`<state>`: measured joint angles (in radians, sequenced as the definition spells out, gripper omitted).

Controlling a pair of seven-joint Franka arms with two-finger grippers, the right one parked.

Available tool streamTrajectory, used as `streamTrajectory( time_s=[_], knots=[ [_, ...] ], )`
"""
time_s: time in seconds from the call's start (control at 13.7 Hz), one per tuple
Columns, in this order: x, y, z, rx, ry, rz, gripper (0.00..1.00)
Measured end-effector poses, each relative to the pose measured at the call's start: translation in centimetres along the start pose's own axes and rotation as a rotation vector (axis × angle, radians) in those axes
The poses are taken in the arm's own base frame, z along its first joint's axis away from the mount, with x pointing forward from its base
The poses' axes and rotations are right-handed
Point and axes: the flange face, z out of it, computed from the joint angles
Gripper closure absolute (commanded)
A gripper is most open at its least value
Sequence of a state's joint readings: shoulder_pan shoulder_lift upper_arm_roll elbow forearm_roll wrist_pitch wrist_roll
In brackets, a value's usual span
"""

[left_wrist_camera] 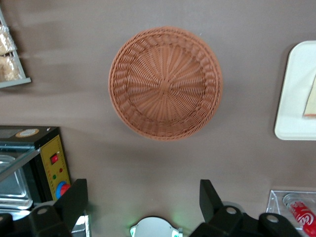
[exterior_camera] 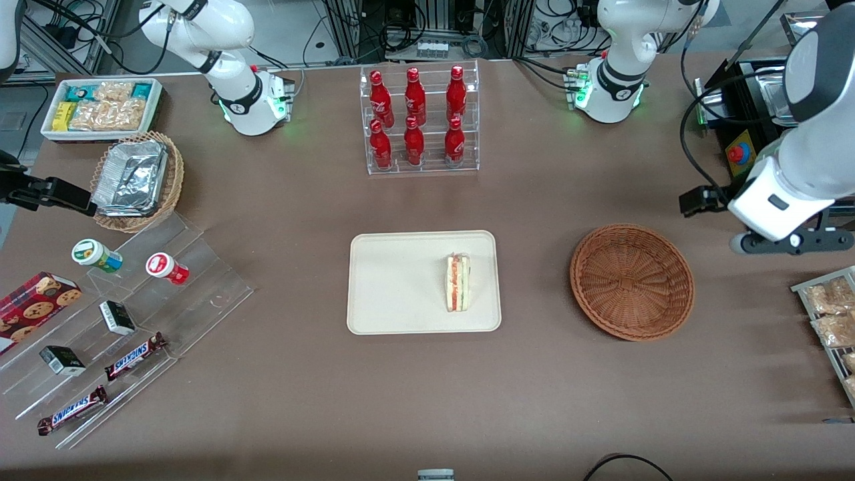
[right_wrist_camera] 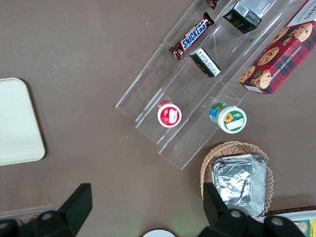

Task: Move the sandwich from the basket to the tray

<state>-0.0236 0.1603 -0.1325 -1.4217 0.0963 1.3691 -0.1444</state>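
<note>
The sandwich [exterior_camera: 458, 282] lies on its edge on the tray [exterior_camera: 394, 284], at the tray end nearest the basket [exterior_camera: 631, 281]. The basket sits on the table beside the tray, toward the working arm's end, with nothing in it. The gripper [left_wrist_camera: 143, 203] hangs above the table near the basket, fingers [left_wrist_camera: 210, 196] spread wide, holding nothing.

The sandwich [exterior_camera: 458, 282] lies on the tray [exterior_camera: 394, 280]; the basket [exterior_camera: 632, 280] sits beside it toward the working arm's end, with the gripper [left_wrist_camera: 143, 202] above the counter [exterior_camera: 427, 401] near the basket, jaws apart.

The white-bread sandwich [exterior_camera: 458, 282] shows red and green layers on the cream tray [exterior_camera: 394, 284]; the woven basket [exterior_camera: 632, 281] is reddish-brown.
</note>
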Motion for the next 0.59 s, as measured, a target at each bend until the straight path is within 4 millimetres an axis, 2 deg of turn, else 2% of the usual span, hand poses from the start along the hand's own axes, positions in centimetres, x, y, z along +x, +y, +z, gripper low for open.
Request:
streamTrajectory(
  time_s=[0.29,0.44,0.59],
  knots=[
    [-3.0,-1.8,-1.3,-0.023,0.014,-0.017,0.00],
    [-3.6,-3.1,-1.6,-0.030,0.021,0.009,0.00],
    [-3.7,-3.6,-1.5,-0.033,0.017,0.041,0.00]
  ],
)
